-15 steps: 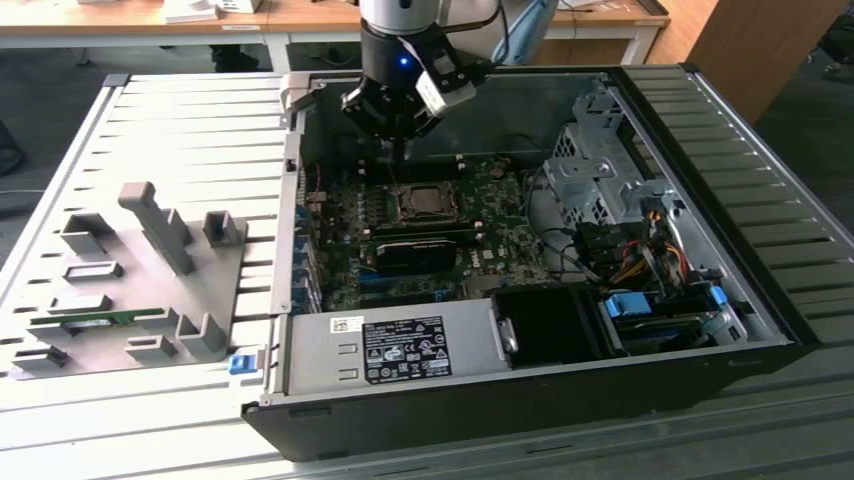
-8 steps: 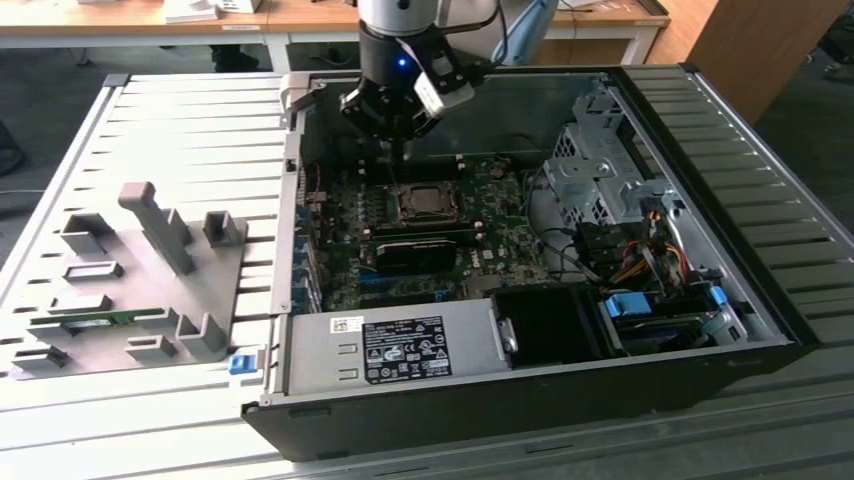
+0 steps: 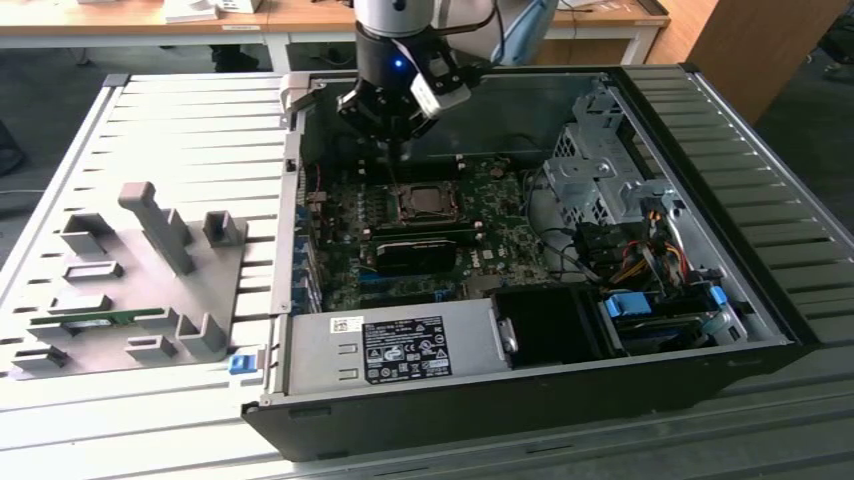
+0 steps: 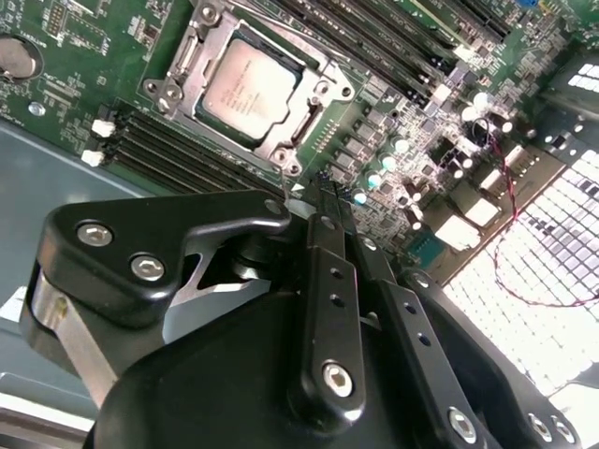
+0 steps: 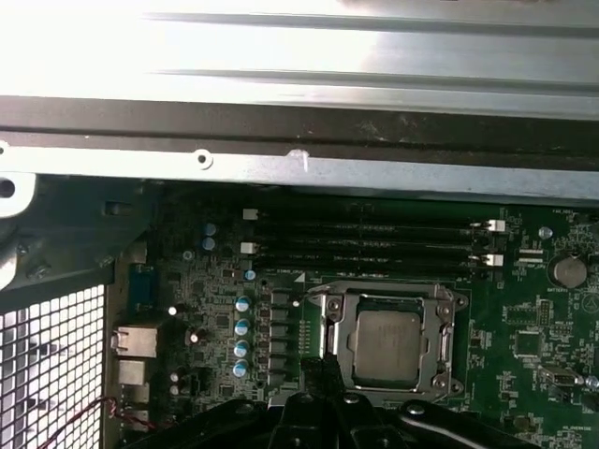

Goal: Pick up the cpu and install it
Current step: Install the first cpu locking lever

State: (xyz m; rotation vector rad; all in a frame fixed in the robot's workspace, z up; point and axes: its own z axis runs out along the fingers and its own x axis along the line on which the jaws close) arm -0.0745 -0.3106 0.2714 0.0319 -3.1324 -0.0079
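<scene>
The cpu (image 3: 427,203) lies flat in its socket on the green motherboard (image 3: 467,265) inside the open computer case, silvery top up inside the metal socket frame. It shows in both wrist views (image 4: 245,86) (image 5: 387,348). My gripper (image 3: 391,148) hangs above the board, just off the socket's far corner and clear of the chip. Its black fingers (image 4: 323,243) stand together, shut, with nothing wide between them. A thin metal lever stands up near the tips from the socket's edge. The gripper (image 5: 323,374) is at the picture's edge in the first wrist view.
Case walls (image 3: 287,200) ring the board. Memory slots (image 5: 374,243) run beside the socket, and a black module (image 3: 414,252) sits on the near side. The drive cage (image 3: 601,170) and cables (image 3: 641,250) crowd the exterior view's right. A grey fixture plate (image 3: 134,280) lies left of the case.
</scene>
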